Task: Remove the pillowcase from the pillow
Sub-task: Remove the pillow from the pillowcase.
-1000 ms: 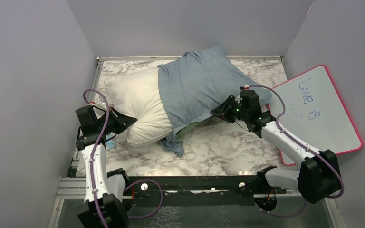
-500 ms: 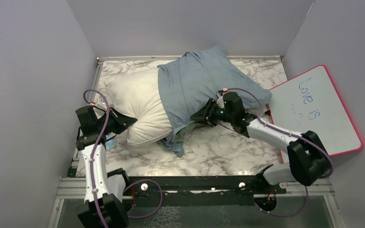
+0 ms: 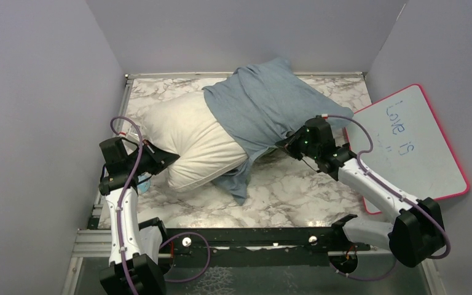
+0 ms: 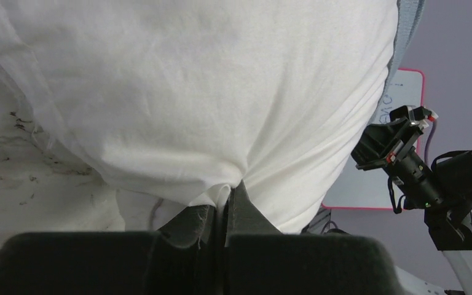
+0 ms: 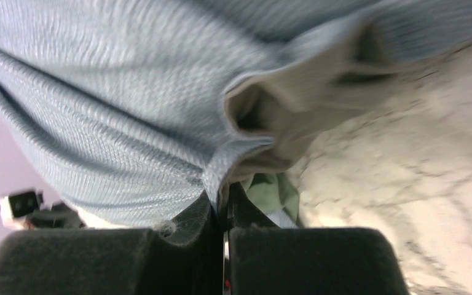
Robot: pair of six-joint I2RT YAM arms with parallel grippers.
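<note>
— On the marble table (image 3: 295, 196), what's where?
— The pillow (image 3: 184, 138) sits half inside the pillowcase (image 3: 264, 110). My left gripper (image 4: 226, 200) pinches the pillow's left end, and my right gripper (image 5: 223, 193) is clamped on the pillowcase edge.
— Risk?
— Thin pinches. I'd guess a hard pull slips one.

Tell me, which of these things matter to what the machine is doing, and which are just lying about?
Part of the job: grey-blue soft cloth pillowcase, pinched by the right tool; plump white stuffed pillow, pinched by the left tool.
Just lying about: pink-rimmed rectangular whiteboard; grey-veined marble-look table.
</note>
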